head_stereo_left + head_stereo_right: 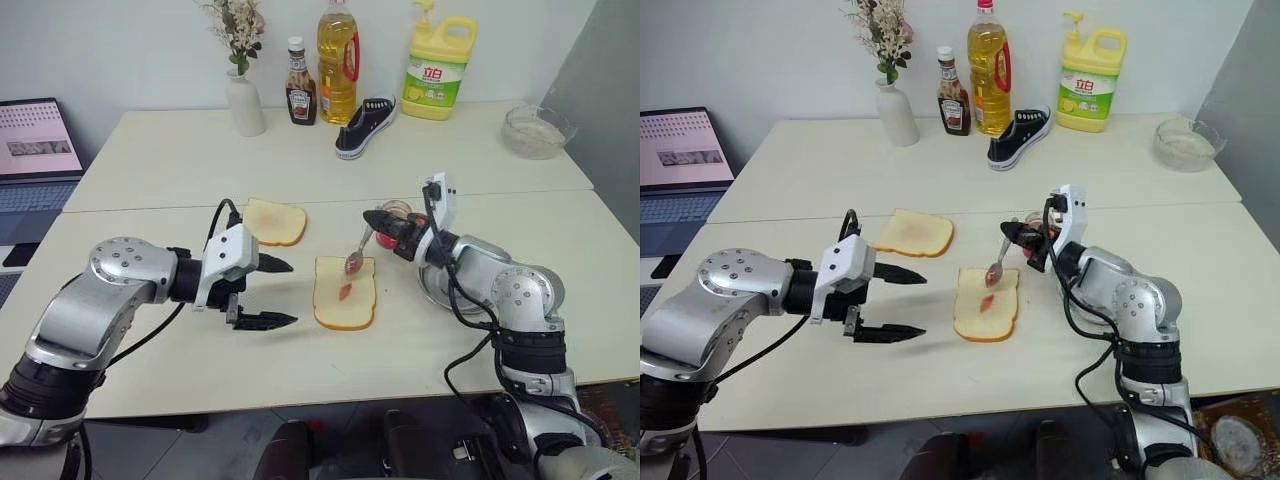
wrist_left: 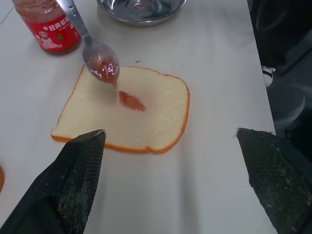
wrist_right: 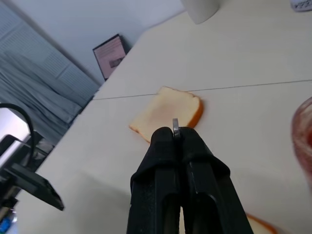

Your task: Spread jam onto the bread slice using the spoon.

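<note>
The right gripper (image 1: 378, 222) reached in from the lower right of the head view, its forearm bent at the elbow and pointing roughly level toward the centre of the table (image 1: 150, 190). Its two black fingers were pressed tight together on the handle of the spoon (image 1: 357, 252), which hung down and to the left so that the bowl of the spoon, smeared with red, sat at the far edge of the bread slice (image 1: 345, 292), at or just above it (contact was hard to judge). A small red dab of jam lay near the middle of that slice.

The left gripper (image 1: 270, 292) came in from the lower left, pointing right toward the bread, its fingers (image 2: 78, 175) spread wide and holding nothing, just short of the slice's near side.

The jam (image 2: 48, 24) stood in its jar just behind the right gripper in the head view, mostly hidden by it; the left wrist view cut off the jar's top. A steel bowl (image 2: 141, 9) beside it was largely covered by the right forearm. A second, browner slice (image 1: 274, 221) lay up and left of the first. In the right wrist view, the spoon showed as a sliver of metal between the fingertips.
</note>
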Controlling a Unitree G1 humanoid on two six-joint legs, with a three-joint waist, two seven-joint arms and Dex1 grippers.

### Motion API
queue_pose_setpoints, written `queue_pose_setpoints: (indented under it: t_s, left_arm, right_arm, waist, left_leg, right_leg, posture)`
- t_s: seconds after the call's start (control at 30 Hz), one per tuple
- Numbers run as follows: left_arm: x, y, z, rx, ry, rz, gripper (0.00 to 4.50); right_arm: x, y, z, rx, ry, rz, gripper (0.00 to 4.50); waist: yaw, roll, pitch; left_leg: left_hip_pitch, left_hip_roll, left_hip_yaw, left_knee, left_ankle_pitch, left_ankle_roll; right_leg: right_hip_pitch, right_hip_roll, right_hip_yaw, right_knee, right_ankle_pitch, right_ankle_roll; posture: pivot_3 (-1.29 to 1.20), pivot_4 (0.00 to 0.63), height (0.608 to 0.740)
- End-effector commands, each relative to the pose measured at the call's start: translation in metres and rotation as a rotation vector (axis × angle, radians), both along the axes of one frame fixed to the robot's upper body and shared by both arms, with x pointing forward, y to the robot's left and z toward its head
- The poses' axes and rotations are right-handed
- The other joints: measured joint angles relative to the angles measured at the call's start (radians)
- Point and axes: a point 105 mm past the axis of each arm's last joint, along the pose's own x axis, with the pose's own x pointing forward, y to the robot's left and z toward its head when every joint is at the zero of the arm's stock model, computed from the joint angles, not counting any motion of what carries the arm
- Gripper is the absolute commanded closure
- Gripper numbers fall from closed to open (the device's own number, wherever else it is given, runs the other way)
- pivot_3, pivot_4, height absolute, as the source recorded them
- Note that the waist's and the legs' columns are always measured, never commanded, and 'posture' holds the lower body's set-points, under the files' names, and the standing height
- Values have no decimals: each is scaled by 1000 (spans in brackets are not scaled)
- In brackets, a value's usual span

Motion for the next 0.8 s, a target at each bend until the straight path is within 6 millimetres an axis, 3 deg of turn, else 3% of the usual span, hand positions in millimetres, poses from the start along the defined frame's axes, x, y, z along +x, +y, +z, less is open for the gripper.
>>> queue_pose_setpoints:
  t_s: [0.03,0.3,0.8]
  left_arm:
    - [0,-2,9,-2,-49,-22,0]
    - [-2,-5,9,-7,-46,-32,0]
    - [0,-7,10,-4,-45,-51,0]
  right_arm:
    - [-6,2,7,108,32,4,4466]
    - [2,0,-25,184,183,-56,4466]
    - [0,-35,-46,131,217,-160,4466]
  waist:
    - [-1,0,0]
    - [-3,0,0]
    - [-2,0,0]
  left_leg:
    - [0,0,0,0,0,0]
    - [0,0,0,0,0,0]
    - [0,-1,0,0,0,0]
  right_leg:
    - [0,0,0,0,0,0]
    - [0,0,0,0,0,0]
    - [0,0,0,1,-1,1]
  posture:
    - [0,150,740]
    - [0,150,740]
    - [0,150,740]
